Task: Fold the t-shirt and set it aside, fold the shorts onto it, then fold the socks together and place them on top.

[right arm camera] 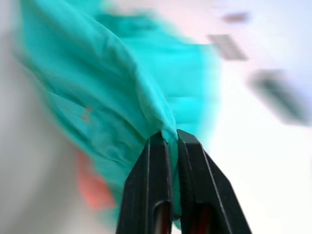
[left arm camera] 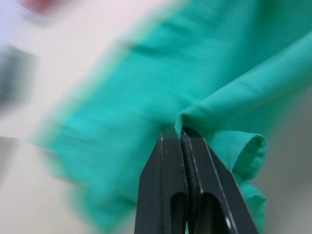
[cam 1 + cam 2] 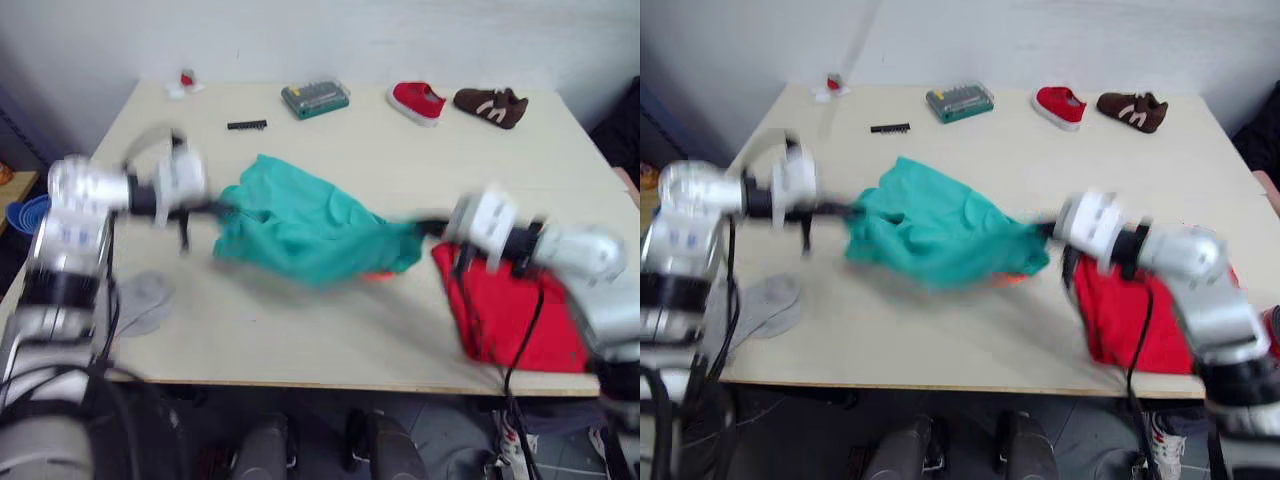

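1. Two grippers pinch the shorts [image 3: 305, 232] from opposite ends; teal cloth is bunched and stretched between them over the table [image 3: 330, 340] middle.
2. Left gripper [image 2: 181, 138]: fingers clamped tight together on a fold of shorts fabric, seen clearly in the left wrist view. In the head view it sits at the 9 o'clock edge of the shorts.
3. Right gripper [image 1: 170, 139]: fingers closed on a teal fold too, cloth caught between the tips. In the head view it is at the 3 o'clock end of the shorts.
4. Orange-red drawstring [image 3: 375, 275] peeks out under the shorts at about 5 o'clock of the bundle.
5. T-shirt [image 3: 505, 315]: red, lying on the table at 4 o'clock from the shorts, near the front right edge, partly under the right arm. Cannot tell how neatly it is folded.
6. Socks [image 3: 145, 300]: light grey, flat on the table at 8 o'clock from the shorts, near the front left edge, apart from the shorts.
7. Far side of the table, 12 to 1 o'clock: green bit case [image 3: 315, 99], red shoe [image 3: 417, 101], brown shoe [image 3: 491, 106], side by side, well apart from the clothes.
8. Small black strip [image 3: 246, 125] at 11 o'clock of the shorts; tiny red-and-white item [image 3: 186, 82] at the far left corner, too small to identify.
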### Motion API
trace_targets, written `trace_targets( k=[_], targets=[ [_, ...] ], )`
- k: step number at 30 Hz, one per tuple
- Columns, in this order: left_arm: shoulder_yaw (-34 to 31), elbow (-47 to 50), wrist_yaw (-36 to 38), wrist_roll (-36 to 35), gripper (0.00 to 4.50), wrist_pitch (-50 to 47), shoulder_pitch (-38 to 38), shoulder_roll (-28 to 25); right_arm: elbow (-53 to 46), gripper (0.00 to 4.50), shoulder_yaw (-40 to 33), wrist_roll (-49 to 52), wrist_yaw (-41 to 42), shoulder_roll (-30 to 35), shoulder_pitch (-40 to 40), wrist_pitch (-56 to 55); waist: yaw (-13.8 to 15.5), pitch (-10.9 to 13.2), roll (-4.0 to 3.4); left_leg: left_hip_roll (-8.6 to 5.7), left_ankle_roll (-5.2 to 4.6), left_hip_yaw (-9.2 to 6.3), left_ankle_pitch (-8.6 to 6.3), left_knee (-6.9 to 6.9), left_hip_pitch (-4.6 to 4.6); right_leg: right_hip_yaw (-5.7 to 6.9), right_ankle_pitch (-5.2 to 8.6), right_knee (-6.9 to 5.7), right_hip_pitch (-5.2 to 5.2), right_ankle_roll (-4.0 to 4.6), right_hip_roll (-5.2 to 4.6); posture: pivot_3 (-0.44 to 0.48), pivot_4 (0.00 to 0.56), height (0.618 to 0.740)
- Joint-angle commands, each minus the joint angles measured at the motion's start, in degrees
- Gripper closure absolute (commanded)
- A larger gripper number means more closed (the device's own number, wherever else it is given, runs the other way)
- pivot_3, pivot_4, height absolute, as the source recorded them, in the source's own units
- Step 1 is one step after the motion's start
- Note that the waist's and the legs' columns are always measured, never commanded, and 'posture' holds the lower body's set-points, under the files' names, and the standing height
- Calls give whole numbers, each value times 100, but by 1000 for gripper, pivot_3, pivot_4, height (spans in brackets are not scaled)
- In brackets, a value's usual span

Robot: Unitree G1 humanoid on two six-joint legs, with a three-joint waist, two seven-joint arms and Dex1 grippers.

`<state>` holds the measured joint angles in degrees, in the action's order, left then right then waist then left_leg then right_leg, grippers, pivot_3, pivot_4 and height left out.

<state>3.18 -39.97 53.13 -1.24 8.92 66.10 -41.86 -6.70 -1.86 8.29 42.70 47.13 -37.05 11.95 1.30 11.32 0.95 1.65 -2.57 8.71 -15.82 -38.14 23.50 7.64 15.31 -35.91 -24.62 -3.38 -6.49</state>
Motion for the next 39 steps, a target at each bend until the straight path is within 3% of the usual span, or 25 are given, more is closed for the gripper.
trace_targets(
  k=[1,4,7,10,15,18,22,25,30,34,36,39],
  targets=[
    [-689,-1312,-2296,313,4500,1651,1559,-69,803,4457,-641,-1211,-1548,441,-1050,-1292,-62,1,1,1,0,10,-1,1,17,-2,-1,-3,-21,-3,0,0,150,740],
    [-899,-1837,-2513,150,4500,2282,2231,-145,804,4457,-797,-1492,-1859,637,-1260,-1943,-146,0,2,-10,1,57,-7,28,99,3,-4,-8,-137,-10,-2,0,150,740],
    [-1060,-1693,-1295,-469,4500,2052,2082,-115,69,4457,-801,-752,-1181,505,-526,-1714,-174,-6,6,-11,-1,107,-28,96,23,104,3,2,-120,-21,20,0,150,740],
    [-1087,-803,56,-1106,4500,1141,1210,-240,-1046,4457,-700,334,-468,353,567,-912,-182,-5,5,-5,6,127,-43,108,-14,145,34,27,-73,-40,18,0,150,740],
    [-980,1645,1855,-1964,4500,-885,-1335,-1174,-2371,4457,-415,1512,407,423,2097,226,-345,17,11,7,1,131,-40,29,-8,121,38,-27,-74,-24,15,0,150,740],
    [-1202,2912,2426,-2395,4500,-2123,-2926,-1916,-2841,4457,-265,2062,999,619,2841,690,-351,20,26,13,-2,130,-39,-3,-21,65,32,-45,-65,-10,2,0,150,740],
    [-1453,3943,2954,-2586,4500,-2871,-4512,-2692,-2991,4457,-244,2417,1368,739,3262,1077,-285,19,26,32,9,119,-56,1,-51,59,20,-11,-34,30,-16,0,150,740],
    [-2024,4637,3835,-2559,4500,-3222,-6265,-3395,-2806,4457,-56,2410,1768,819,3639,1119,-274,15,26,38,43,110,-74,4,-50,65,22,0,-33,48,-18,0,150,740],
    [-3122,5239,3937,-3376,4500,-3671,-8292,-4324,-2786,4457,59,2624,2172,833,4071,1269,-205,10,40,48,32,107,-64,4,-28,68,37,-13,-61,68,-13,0,150,740],
    [-3998,5462,3937,-3927,4500,-3859,-9487,-4712,-2930,4457,81,2827,2407,919,4394,1461,-162,9,25,52,36,109,-64,8,-32,71,40,-11,-59,74,-12,0,150,740],
    [-4179,5394,3937,-4131,4500,-3851,-9680,-4883,-3034,4457,-12,3058,2443,935,4532,1636,-144,8,25,52,45,109,-67,9,-37,73,43,-12,-57,79,-11,0,150,740],
    [-3569,4897,3937,-4472,4500,-3430,-8850,-5177,-3018,4457,-263,3418,2166,746,4484,1879,-115,8,26,56,68,106,-77,8,-36,78,47,-12,-56,87,-7,0,150,740]
  ],
)
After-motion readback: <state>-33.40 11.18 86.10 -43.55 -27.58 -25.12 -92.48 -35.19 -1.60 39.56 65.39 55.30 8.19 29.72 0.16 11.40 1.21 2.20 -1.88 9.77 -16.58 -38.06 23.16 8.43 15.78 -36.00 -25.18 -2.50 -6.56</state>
